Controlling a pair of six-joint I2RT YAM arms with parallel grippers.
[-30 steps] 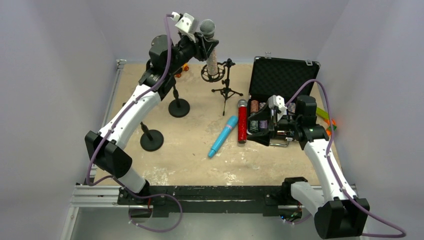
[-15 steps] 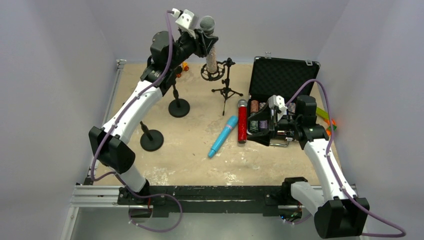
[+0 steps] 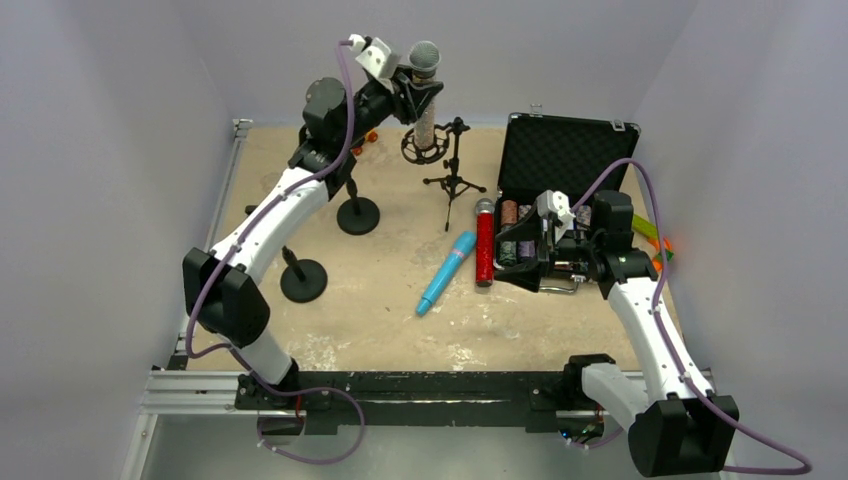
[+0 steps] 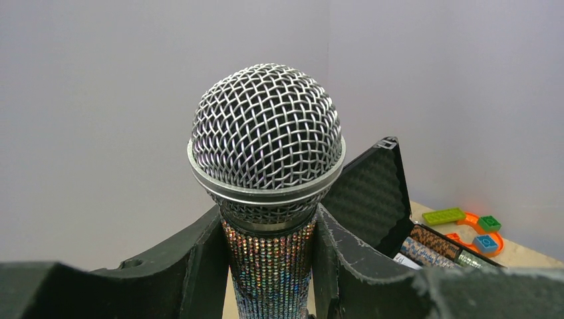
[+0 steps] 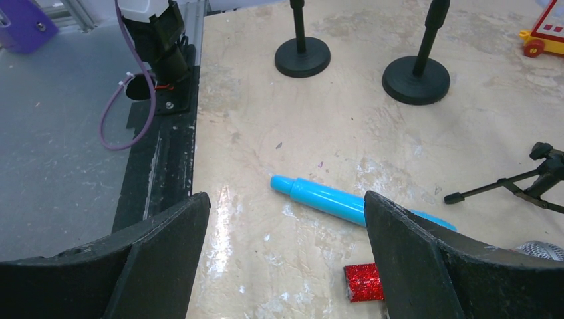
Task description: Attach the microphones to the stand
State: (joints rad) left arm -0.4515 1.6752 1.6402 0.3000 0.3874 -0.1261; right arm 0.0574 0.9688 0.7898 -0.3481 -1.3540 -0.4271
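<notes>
The left arm's fingers (image 4: 199,266) are clenched on the silver-glitter microphone (image 4: 266,139), one on each side of its sparkling handle just under the head. The head is a round grey wire-mesh ball with a silver band at its base. This microphone stands upright, head up, raised over the far part of the surface (image 3: 390,330). Its lower end is at the black ring mount (image 3: 425,152) of the tripod stand (image 3: 454,182); whether it sits in the ring cannot be told.

The right arm's fingers (image 5: 166,252) are spread wide and grasp nothing. They hang low above the surface at the near left corner of the open black case (image 3: 565,150).

Below and between them lie the other two microphones. The light blue microphone (image 5: 332,203) has a thin pink band near its upper end and lies at a slant in the middle of the surface. The red-glitter microphone (image 3: 484,245) lies flat just beside the case, grey mesh head toward the far side, close to the blue one's upper end.

That makes three microphones: one held, two lying down. There are three stands: the tripod, and two round-base stands, one (image 3: 357,212) farther and one (image 3: 303,278) nearer, both on the left. There is one case, lid up, with small patterned rolls inside. A few toy bricks (image 4: 465,222), green and orange, lie beyond the case.
</notes>
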